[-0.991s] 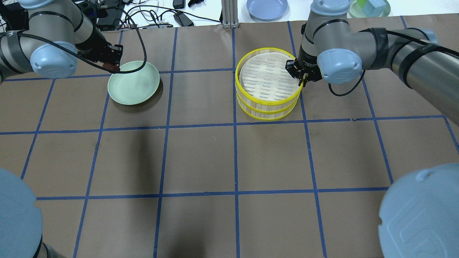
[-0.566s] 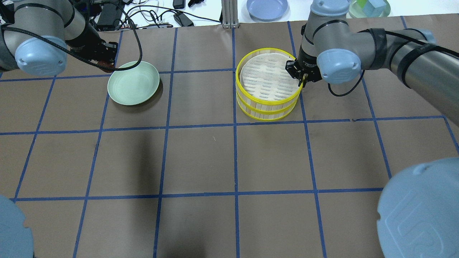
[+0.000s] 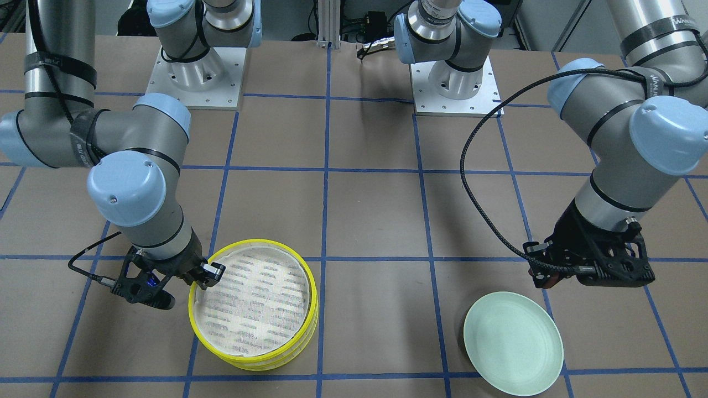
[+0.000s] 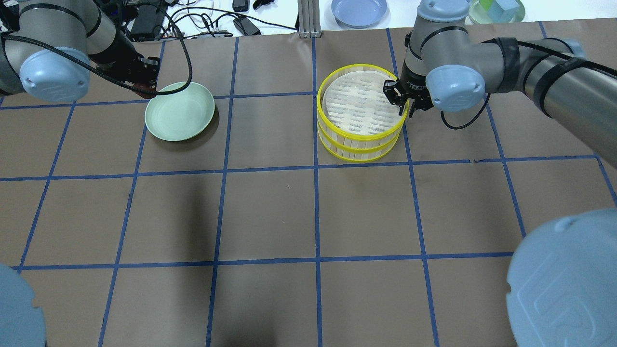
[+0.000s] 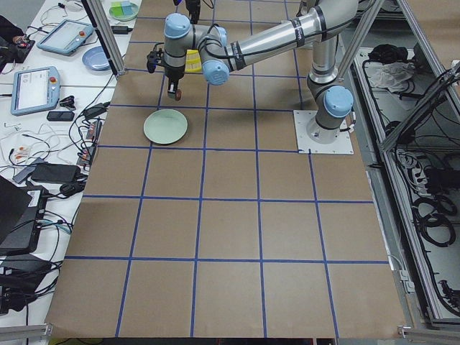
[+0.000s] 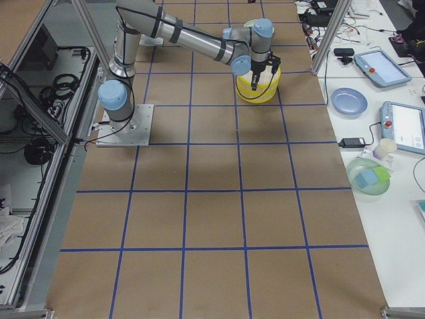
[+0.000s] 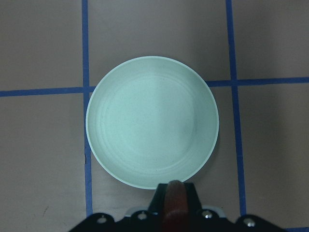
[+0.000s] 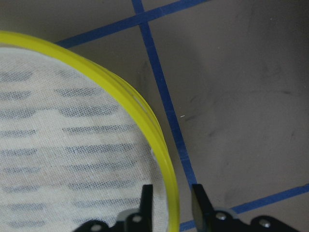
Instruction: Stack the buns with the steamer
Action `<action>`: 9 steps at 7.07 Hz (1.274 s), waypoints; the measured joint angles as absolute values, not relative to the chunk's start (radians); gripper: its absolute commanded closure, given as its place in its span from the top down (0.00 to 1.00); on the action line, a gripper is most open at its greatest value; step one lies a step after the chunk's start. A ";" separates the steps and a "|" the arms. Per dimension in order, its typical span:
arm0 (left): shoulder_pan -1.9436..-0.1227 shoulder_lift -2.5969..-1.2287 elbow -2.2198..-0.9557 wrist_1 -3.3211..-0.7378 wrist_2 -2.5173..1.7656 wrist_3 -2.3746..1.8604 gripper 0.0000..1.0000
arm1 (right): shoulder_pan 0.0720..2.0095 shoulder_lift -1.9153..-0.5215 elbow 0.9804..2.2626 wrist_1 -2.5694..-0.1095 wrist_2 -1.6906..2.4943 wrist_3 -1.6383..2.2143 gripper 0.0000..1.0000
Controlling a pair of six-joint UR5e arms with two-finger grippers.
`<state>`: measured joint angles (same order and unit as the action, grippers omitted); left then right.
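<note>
The steamer's two yellow-rimmed tiers stand stacked at the table's far right-centre: the top tier (image 4: pixel 359 103) (image 3: pixel 251 301) sits on the lower tier (image 4: pixel 359 150). My right gripper (image 4: pixel 403 110) (image 3: pixel 200 275) is opening on the top tier's rim (image 8: pixel 166 159), one finger inside and one outside. The top tier's mesh floor is bare. My left gripper (image 4: pixel 144 86) (image 3: pixel 545 276) is shut on the dark reddish-brown bun (image 7: pixel 174 203) and holds it above the table just beyond the far left edge of the pale green plate (image 4: pixel 179 112) (image 7: pixel 152 121). The cream bun is hidden.
The green plate (image 3: pixel 513 342) holds nothing. A blue plate (image 4: pixel 359 10), a green bowl (image 4: pixel 496 10) and cables (image 4: pixel 202 24) lie beyond the table's far edge. The left arm's cable (image 3: pixel 487 182) loops over the table.
My left gripper, with the brown bun, has risen a little. The right gripper and the steamer have barely moved.
</note>
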<state>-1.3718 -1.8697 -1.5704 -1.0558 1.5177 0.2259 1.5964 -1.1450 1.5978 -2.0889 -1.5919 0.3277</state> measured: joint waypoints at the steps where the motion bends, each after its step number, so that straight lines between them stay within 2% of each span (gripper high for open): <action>1: -1.374 -1.863 -1.569 -1.054 1.517 0.225 0.00 | 1.592 -1.169 1.592 -2.079 -1.589 0.324 1.00; 4: -1.386 -1.853 -1.565 -1.053 1.510 0.207 0.00 | 1.584 -1.344 1.568 -1.899 -1.576 0.320 1.00; 7: -1.535 -1.849 -1.534 -1.046 1.421 -0.107 0.00 | 1.583 -1.526 1.557 -1.717 -1.569 0.210 1.00; 9: -1.620 -1.865 -1.531 -1.035 1.344 -0.228 0.00 | 1.582 -1.567 1.556 -1.666 -1.557 0.097 1.00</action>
<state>-1.6195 -1.8645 -1.5310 -1.0346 1.3437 -0.2284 1.5818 -1.5666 1.5560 -1.6660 -1.5566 0.0971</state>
